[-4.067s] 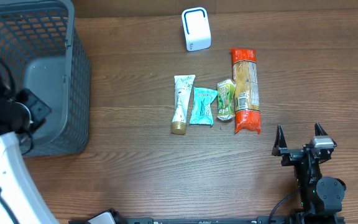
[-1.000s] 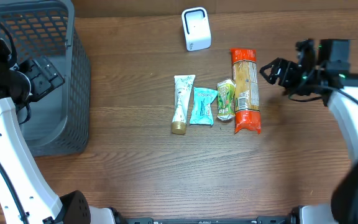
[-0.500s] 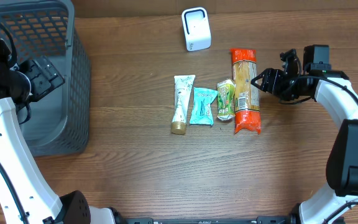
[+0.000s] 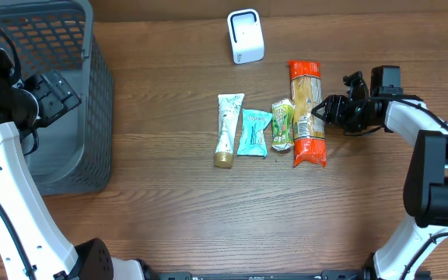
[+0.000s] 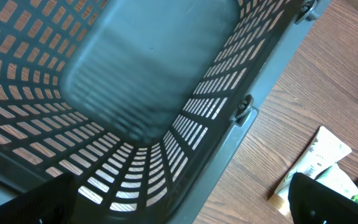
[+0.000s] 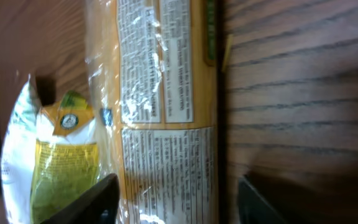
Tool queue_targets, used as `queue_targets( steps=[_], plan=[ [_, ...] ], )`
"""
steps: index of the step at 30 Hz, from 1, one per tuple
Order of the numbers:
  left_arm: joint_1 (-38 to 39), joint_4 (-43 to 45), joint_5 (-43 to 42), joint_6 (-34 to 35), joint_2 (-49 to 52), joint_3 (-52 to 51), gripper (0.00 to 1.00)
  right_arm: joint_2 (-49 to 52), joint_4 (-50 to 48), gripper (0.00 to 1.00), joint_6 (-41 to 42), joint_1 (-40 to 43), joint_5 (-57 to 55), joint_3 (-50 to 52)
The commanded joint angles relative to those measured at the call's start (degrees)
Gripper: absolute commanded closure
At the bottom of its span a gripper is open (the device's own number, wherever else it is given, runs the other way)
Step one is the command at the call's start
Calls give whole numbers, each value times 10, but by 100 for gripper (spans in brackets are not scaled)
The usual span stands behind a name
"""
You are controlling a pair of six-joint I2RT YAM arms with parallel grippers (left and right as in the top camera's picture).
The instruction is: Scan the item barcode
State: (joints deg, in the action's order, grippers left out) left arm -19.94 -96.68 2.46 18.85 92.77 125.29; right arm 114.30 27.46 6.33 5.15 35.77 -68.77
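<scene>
I am looking down on the worktop [image 4: 177, 225], where four items are lying in a row: a white tube [image 4: 227, 128], a teal sachet [image 4: 253, 132], a green sachet [image 4: 282, 124] and, at the right end, a long orange packet [image 4: 307, 113]. The right gripper [image 4: 327, 109] is sitting low at the packet's right edge. In the wrist view its jaws are standing apart and straddling the packet, one finger at the seam between the packet and the green sachet, the other over bare wood just beside the packet's far edge. I am not seeing them clamped on it, so I am treating the packet as not yet held. It is resting flat on the worktop, well apart from the white box [image 4: 245, 36] at the back, which I am taking to be the scanner. The left gripper [image 4: 53, 96] is hanging over the grey basket [image 4: 99, 101] with its jaws wide apart and nothing between them. I am judging the task to be at its start: nothing is lifted and nothing is being shown to the scanner. Gripping, raising, turning the barcode to the scanner and presenting it are all left. I am reading printed panels on the packet but cannot make out a barcode.
</scene>
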Motion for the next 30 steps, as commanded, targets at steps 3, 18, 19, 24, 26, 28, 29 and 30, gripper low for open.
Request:
queue_targets(
  steps=[3,18,19,24,26,28,29,30],
  plan=[
    [1,-1,7,-11,2,4,0,10,-7,50,-4,-14,44,3],
    [0,-1,7,-11,2,4,0,-8,-10,96,42,-33,-27,-26],
    [0,-1,7,-11,2,4,0,-17,-2,96,42,-30,-28,-33],
    [1,-1,7,-11,2,4,0,-111,89,96,41,-32,-231,-72],
    [0,-1,7,-11,2,4,0,-145,116,96,41,-41,-313,-74],
    [1,-1,7,-11,2,4,0,-167,135,96,42,-49,-370,-74],
    [1,-1,7,-11,2,4,0,-177,145,96,44,-56,-401,-74],
    [1,-1,7,-11,2,4,0,-182,153,96,54,-63,-432,-74]
  ],
)
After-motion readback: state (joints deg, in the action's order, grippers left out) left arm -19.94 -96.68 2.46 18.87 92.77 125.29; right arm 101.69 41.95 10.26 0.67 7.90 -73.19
